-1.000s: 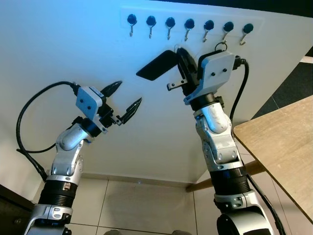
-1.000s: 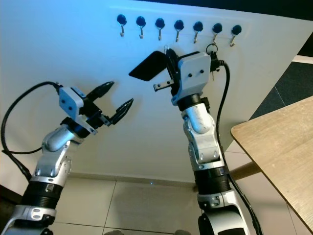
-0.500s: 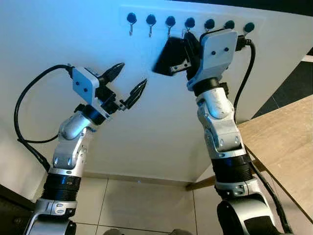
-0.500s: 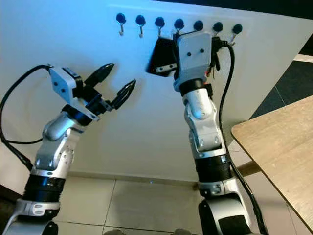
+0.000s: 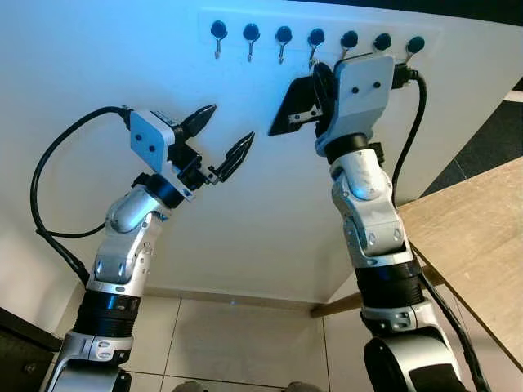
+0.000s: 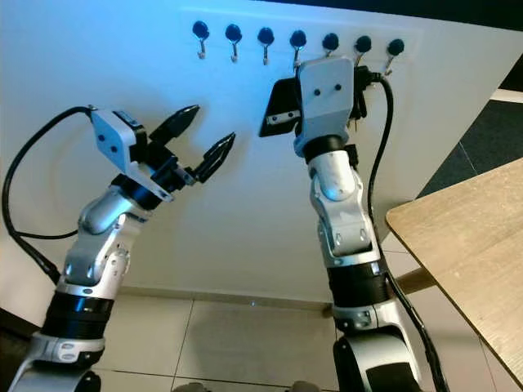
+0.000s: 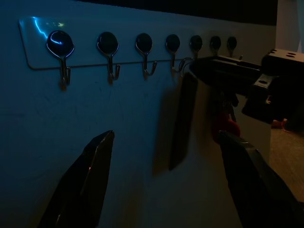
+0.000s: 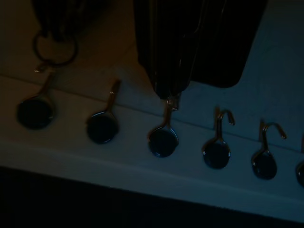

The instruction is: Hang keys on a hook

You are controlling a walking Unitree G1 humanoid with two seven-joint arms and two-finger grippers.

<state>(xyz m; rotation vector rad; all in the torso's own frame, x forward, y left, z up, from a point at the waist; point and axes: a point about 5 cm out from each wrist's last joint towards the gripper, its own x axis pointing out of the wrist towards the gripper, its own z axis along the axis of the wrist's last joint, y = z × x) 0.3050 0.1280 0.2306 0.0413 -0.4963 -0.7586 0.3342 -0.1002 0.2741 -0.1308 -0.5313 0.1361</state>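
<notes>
While the left gripper (image 5: 221, 140) hovers with its fingers spread apart and empty, well below the left end of the hook rail (image 5: 319, 37), the right gripper (image 5: 315, 94) is raised just under the rail's middle, nearer the hooks. From the head views I cannot tell how its fingers stand; a dark flat fob (image 5: 294, 106) juts from it towards the left.

Seen from the left wrist, the fob (image 7: 183, 118) hangs long axis upright, its top just below the fourth hook (image 7: 174, 52).

Along the right wrist view, a dark mass ends touching or just short of the middle hook (image 8: 166, 121). A key ring (image 8: 53, 47) sits by another hook (image 8: 40, 102); whether it belongs to the held keys is unclear.
</notes>
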